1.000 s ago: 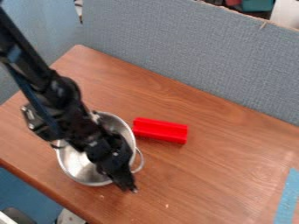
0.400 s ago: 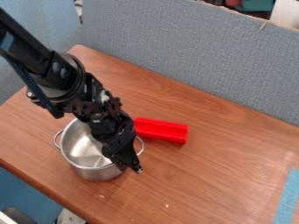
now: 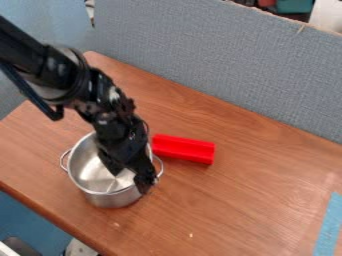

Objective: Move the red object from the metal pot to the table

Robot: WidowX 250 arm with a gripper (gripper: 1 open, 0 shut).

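The red object point(image 3: 183, 150) lies flat on the table point(image 3: 254, 190), long axis running left-right, beside the metal pot point(image 3: 96, 172); gripper point(image 3: 140, 182) spread unclear.

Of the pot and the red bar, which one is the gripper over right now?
The metal pot. The gripper hangs above its right rim, while the red bar lies flat on the table just right of the pot, outside it.

Arm swung up and left in frame, uncovering more of the metal pot point(image 3: 104, 172) at lower left. Hand point(image 3: 142, 181) lifted from the pot's lower-right outside edge to over its right rim.
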